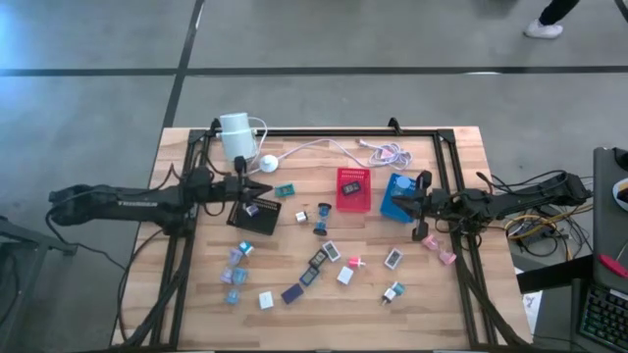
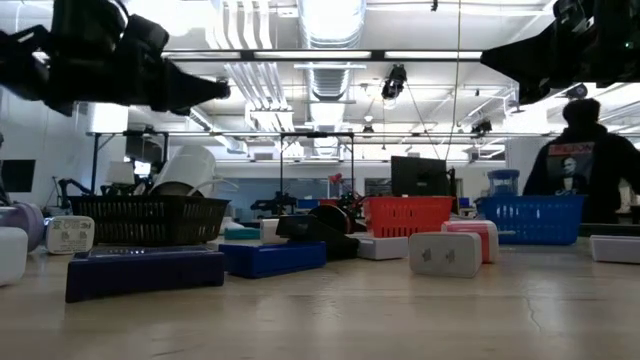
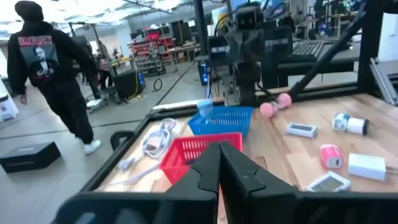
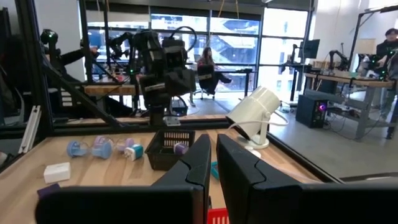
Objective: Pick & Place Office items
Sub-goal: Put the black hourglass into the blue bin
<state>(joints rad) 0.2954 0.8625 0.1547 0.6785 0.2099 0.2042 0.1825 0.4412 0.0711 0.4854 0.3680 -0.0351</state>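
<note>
Small office items lie scattered on the wooden table (image 1: 324, 294): white (image 1: 266, 300), teal (image 1: 285, 190), pink (image 1: 447, 258), purple (image 1: 291, 293) and black-framed (image 1: 321, 258) pieces. A purple-white piece (image 1: 251, 209) lies in the black tray (image 1: 257, 220), and a dark piece (image 1: 352, 182) in the red tray (image 1: 353, 199). My left gripper (image 1: 265, 189) (image 3: 219, 163) hovers shut and empty above the black tray's far edge. My right gripper (image 1: 408, 203) (image 4: 213, 155) hovers shut and empty over the blue tray (image 1: 396, 191).
A white cylinder (image 1: 235, 136) with its puck (image 1: 268, 164) and white cable (image 1: 339, 147) sits at the far edge. A black frame (image 1: 446, 176) borders the work area. A person in a dark hoodie (image 3: 53, 74) walks beyond the table. Most loose pieces lie toward the near half.
</note>
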